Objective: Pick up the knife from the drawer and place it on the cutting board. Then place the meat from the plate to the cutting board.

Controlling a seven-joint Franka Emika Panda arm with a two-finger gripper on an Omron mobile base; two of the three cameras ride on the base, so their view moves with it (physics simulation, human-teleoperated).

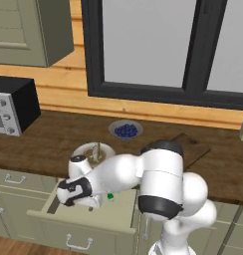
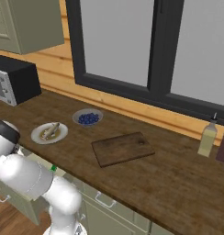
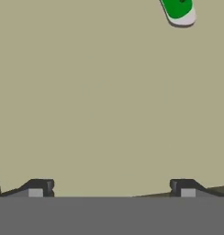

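Note:
The sage-green drawer (image 1: 81, 219) is pulled out below the counter, and my hand (image 1: 76, 191) reaches down into it. In the hand view my gripper (image 3: 111, 188) is open over the pale drawer floor (image 3: 109, 92), with nothing between its fingertips (image 3: 38, 188). The knife's green handle end (image 3: 179, 11) lies ahead, off to the right; the blade is out of view. A green spot of the knife (image 1: 110, 196) shows beside the arm. The white plate (image 2: 49, 133) carries the meat (image 2: 50, 130). The dark cutting board (image 2: 123, 148) lies to its right, bare.
A grey bowl of blue berries (image 2: 87, 118) sits behind the plate. A black microwave (image 2: 13, 78) stands at the counter's left end, and bottles (image 2: 207, 137) at its right. My arm's elbow (image 1: 161, 174) hides part of the cutting board in the left base view.

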